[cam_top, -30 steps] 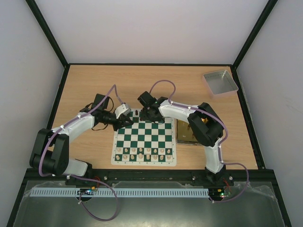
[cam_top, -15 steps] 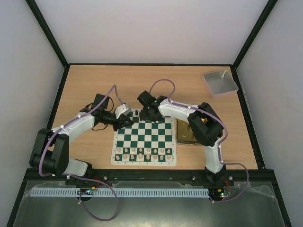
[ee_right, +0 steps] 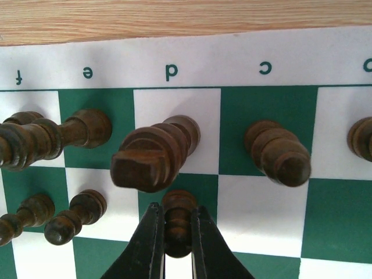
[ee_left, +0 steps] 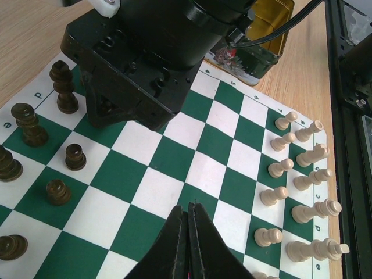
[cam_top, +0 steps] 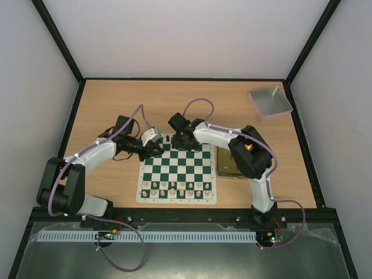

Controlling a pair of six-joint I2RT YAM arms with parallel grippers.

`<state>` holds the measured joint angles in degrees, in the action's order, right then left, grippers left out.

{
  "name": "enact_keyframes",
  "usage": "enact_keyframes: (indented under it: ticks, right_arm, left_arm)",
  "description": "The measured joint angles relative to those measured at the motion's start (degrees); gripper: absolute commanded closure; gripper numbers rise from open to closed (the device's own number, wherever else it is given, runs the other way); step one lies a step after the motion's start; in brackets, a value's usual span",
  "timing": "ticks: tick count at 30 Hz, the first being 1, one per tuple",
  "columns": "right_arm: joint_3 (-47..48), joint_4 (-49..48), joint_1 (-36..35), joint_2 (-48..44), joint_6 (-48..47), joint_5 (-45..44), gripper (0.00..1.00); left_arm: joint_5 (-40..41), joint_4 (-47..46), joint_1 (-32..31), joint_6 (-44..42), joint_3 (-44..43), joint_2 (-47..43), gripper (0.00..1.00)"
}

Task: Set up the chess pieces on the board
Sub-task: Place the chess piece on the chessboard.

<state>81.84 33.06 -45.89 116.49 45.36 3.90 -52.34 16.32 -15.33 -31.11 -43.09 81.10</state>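
Directly behind the pawn (ee_right: 178, 200) in the right hand (ee_right: 176, 210), a taller dark piece (ee_right: 152, 158)

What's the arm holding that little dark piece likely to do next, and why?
Probably open the right tool and let go. It is shut on a dark pawn that sits over the green square in front of the d-file piece, level with the neighbouring pawns.

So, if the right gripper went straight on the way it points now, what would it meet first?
Most likely the board, just under the dark pawn that the right gripper holds; depth is hard to judge.
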Motion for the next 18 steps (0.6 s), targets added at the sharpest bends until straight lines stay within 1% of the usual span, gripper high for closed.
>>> enact_keyframes:
  ticks: [5,9,18]
  right_arm:
    - [0.0,0.0,0.0,0.0,0.0,0.0,0.89]
    - [0.1,-0.1,0.0,0.2,0.0,0.1,0.85]
    - [0.1,-0.1,0.0,0.5,0.1,0.5,0.81]
  left_arm:
    - [0.0,0.4,0.0,-0.2,0.0,0.0,0.97]
    - [0.0,0.9,0.0,-0.4,0.0,0.1,0.97]
    - [-0.2,1.1,0.0,-0.8,0.0,0.7,0.97]
